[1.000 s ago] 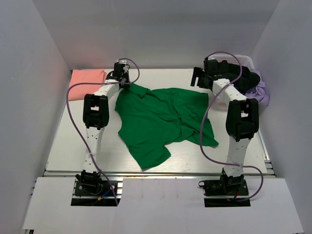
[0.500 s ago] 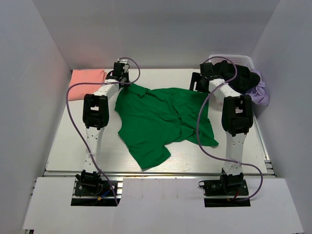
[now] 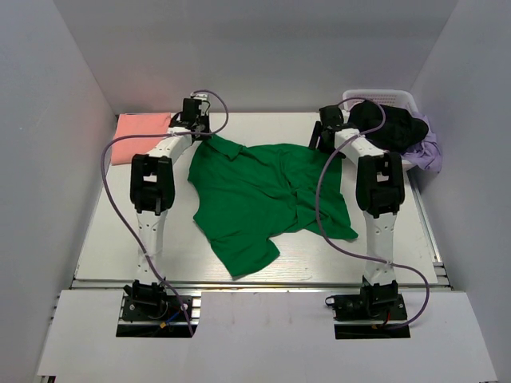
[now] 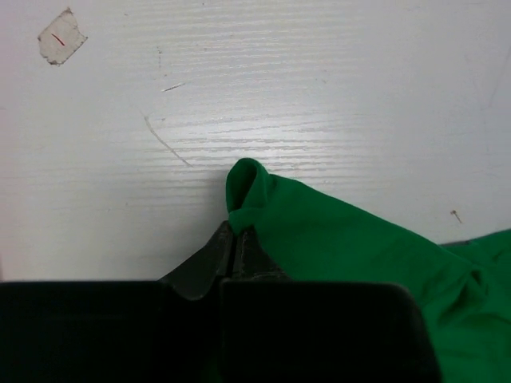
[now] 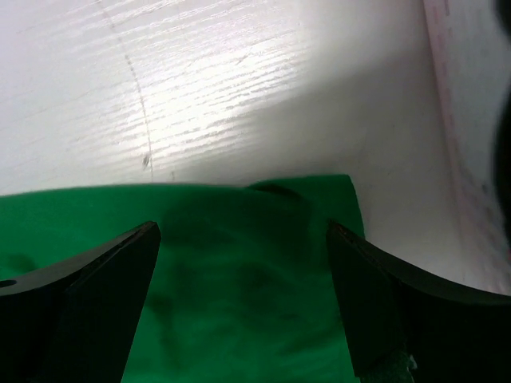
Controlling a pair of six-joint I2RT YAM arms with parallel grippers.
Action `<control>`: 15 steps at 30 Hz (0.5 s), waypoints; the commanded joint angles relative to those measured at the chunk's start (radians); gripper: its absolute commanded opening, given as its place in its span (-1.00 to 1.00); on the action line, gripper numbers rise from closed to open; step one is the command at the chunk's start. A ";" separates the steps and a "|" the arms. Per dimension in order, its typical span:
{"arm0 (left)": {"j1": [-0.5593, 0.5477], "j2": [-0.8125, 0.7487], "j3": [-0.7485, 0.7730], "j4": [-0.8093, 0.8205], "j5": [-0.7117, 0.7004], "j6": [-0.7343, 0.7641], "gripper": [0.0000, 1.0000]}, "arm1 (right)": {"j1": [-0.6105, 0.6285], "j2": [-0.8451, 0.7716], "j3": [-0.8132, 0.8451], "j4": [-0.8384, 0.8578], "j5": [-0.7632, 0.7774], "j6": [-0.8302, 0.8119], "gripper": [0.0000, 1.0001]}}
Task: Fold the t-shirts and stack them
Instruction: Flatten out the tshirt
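The bright green t-shirt (image 3: 263,195) lies spread and rumpled in the middle of the table. My left gripper (image 3: 201,133) is at its far left corner, shut on a pinched fold of the green cloth (image 4: 247,187). My right gripper (image 3: 323,137) is open above the shirt's far right corner (image 5: 263,263), its fingers (image 5: 104,279) either side of the cloth. The salmon-pink t-shirt (image 3: 141,132) lies folded at the far left of the table.
A white basket (image 3: 391,108) with dark and lilac clothes stands at the far right, close to the right arm. White walls enclose the table on three sides. A scrap of tape (image 4: 61,37) is stuck to the table.
My right gripper has moved down and towards the green shirt's far right corner. The left gripper has stayed at the far left corner; the left arm shifted slightly.
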 commanded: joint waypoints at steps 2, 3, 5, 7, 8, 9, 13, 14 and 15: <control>0.006 -0.167 -0.056 -0.001 0.028 0.018 -1.00 | -0.011 0.070 0.077 -0.072 0.070 0.076 0.81; 0.006 -0.181 -0.067 -0.001 0.040 0.018 -1.00 | -0.013 0.082 0.077 -0.072 0.067 0.076 0.81; 0.006 -0.216 -0.088 0.013 0.040 0.018 -1.00 | -0.013 0.090 0.077 -0.068 0.038 0.079 0.77; 0.006 -0.236 -0.113 0.013 0.040 0.018 -1.00 | -0.013 0.103 0.080 -0.060 0.019 0.082 0.63; 0.006 -0.256 -0.134 0.013 0.040 0.018 -1.00 | -0.011 0.108 0.080 -0.051 -0.014 0.082 0.56; 0.006 -0.268 -0.144 0.023 0.049 0.018 -1.00 | -0.011 0.111 0.071 -0.042 -0.024 0.076 0.40; 0.006 -0.318 -0.176 0.043 0.040 0.027 -1.00 | -0.008 0.096 0.051 0.024 -0.057 0.050 -0.80; 0.006 -0.327 -0.187 0.043 0.040 0.027 -1.00 | -0.007 0.088 0.051 0.032 -0.054 0.036 -0.94; 0.006 -0.345 -0.187 0.043 0.040 0.037 -1.00 | -0.007 0.085 0.051 0.040 -0.057 0.030 -1.00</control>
